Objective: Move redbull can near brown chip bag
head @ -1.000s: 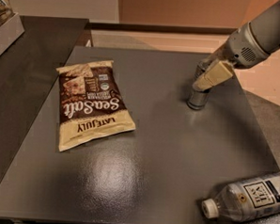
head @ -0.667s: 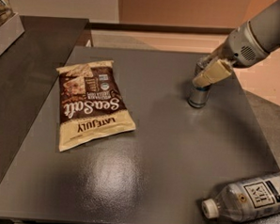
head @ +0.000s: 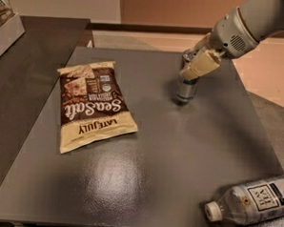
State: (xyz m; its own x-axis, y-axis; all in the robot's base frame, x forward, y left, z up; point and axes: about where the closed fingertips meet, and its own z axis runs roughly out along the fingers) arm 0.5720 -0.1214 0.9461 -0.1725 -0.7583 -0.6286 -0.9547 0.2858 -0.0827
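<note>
The redbull can (head: 185,89) stands upright in the far middle of the dark table (head: 178,150), silver and dark blue. My gripper (head: 194,66) comes in from the upper right and is shut on the can's upper part, with a cream fingertip (head: 200,66) across its front. The brown chip bag (head: 93,105), printed "Sea Salt" and "Late July", lies flat on the left of the table, well to the left of the can. I cannot tell whether the can's base touches the table.
A clear plastic water bottle (head: 254,201) with a white cap lies on its side at the table's near right corner. A second dark table (head: 24,76) adjoins on the left, with a box edge (head: 5,29) at the far left.
My gripper and the redbull can have moved left together, toward the chip bag. The bag and the bottle have not moved.
</note>
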